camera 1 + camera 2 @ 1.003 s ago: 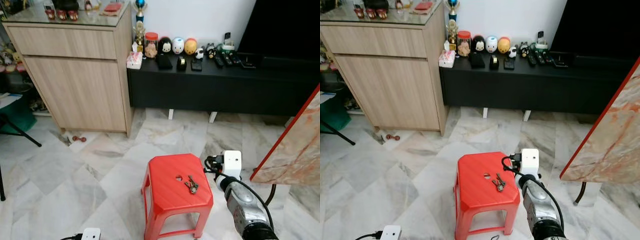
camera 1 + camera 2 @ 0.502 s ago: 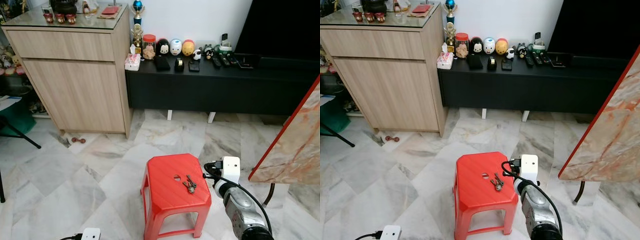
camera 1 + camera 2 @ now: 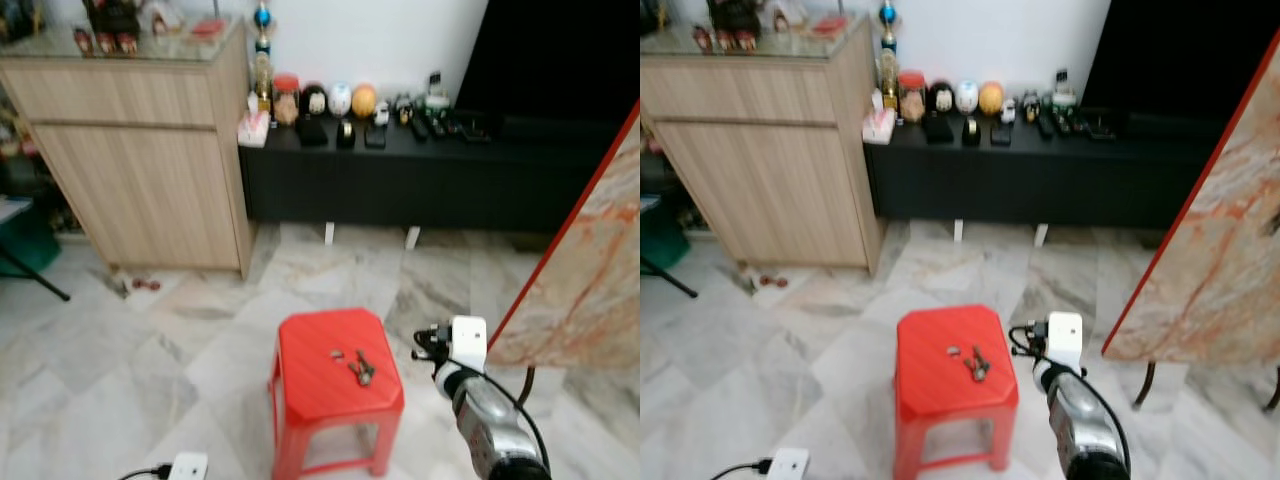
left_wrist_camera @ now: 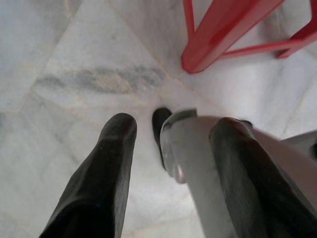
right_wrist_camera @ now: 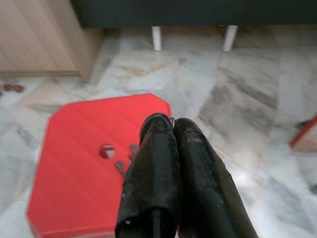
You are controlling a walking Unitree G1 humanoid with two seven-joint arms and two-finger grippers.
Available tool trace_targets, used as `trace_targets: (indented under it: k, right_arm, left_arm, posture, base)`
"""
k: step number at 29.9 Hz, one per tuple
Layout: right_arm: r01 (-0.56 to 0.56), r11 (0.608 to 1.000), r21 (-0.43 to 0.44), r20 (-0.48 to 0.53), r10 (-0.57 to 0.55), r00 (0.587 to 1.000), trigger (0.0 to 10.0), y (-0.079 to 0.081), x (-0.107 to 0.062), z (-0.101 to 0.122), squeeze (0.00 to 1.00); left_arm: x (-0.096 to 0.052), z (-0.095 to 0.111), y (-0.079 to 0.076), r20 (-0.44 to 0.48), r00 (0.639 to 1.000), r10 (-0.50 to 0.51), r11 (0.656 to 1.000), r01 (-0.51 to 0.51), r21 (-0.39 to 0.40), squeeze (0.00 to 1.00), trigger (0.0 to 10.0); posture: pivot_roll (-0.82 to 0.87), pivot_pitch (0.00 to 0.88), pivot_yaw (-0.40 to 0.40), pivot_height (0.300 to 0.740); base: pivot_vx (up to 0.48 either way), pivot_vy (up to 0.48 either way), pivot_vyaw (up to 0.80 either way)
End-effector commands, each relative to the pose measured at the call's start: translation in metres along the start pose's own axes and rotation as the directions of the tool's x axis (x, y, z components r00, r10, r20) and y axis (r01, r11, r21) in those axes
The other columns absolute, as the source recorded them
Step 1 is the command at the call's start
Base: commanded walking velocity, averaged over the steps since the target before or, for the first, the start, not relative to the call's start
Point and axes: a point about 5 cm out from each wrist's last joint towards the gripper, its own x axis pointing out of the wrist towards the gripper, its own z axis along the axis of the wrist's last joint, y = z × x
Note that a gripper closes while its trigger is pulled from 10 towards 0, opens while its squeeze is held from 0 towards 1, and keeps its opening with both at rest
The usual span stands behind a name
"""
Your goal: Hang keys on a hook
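Observation:
A small bunch of keys [image 3: 360,368] lies on the top of a red plastic stool [image 3: 318,385], beside the hole in its middle. My right arm [image 3: 478,410] reaches forward just to the right of the stool, level with its top. In the right wrist view my right gripper [image 5: 171,123] is shut on a thin metal ring, and its fingers [image 5: 153,168] hide part of the keys [image 5: 120,167] on the stool below. My left gripper [image 4: 173,128] hangs open and low over the marble floor, near a leg of the stool [image 4: 218,39].
A wooden cabinet [image 3: 140,170] stands at the back left. Beside it is a low black console [image 3: 430,175] with figurines and remotes on top. A marble-patterned table with a red edge [image 3: 590,270] stands at the right. The white camera mount on my left arm shows above the floor.
The camera has shifted and blurred, so the whole scene sits further left. The keys still lie on the stool and my right arm stays beside it.

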Motion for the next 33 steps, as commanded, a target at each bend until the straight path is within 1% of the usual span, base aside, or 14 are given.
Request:
trace_targets:
  k: [1,9,17,33]
  right_arm:
    - [0.024,1.0,-0.01,0.008,-0.024,1.0,10.0,-0.0095,-0.0017,0.0041,0.0]
    - [0.013,1.0,-0.013,0.015,-0.013,1.0,10.0,-0.0059,-0.0004,0.0061,0.0]
    - [0.023,0.999,-0.023,0.019,-0.023,1.0,10.0,-0.0105,0.0001,0.0105,0.0]
    - [0.027,0.999,-0.029,0.01,-0.026,1.0,10.0,-0.0111,-0.0001,0.0109,0.0]
  left_arm:
    - [0.0009,0.0002,-0.0055,-0.007,1.0,-0.013,1.0,0.013,0.002,0.0,10.0]
    - [0.001,0.0004,-0.0054,-0.006,1.0,-0.011,1.0,0.011,-0.004,0.0,10.0]
    - [0.0009,0.0005,-0.0047,-0.006,1.0,-0.011,1.0,0.011,-0.003,0.0,10.0]
    - [0.0009,0.0021,-0.0014,-0.003,1.0,-0.006,1.0,0.006,0.0,0.0,10.0]
  posture:
    - [0.04,0.0,-0.079,0.74]
    - [0.04,0.0,-0.081,0.74]
    - [0.03,0.0,-0.076,0.74]
    - [0.03,0.004,-0.066,0.74]
  base:
    - [0.0,-0.337,0.0]
    - [0.0,-0.338,0.0]
    - [0.0,-0.335,0.0]
    - [0.0,-0.33,0.0]
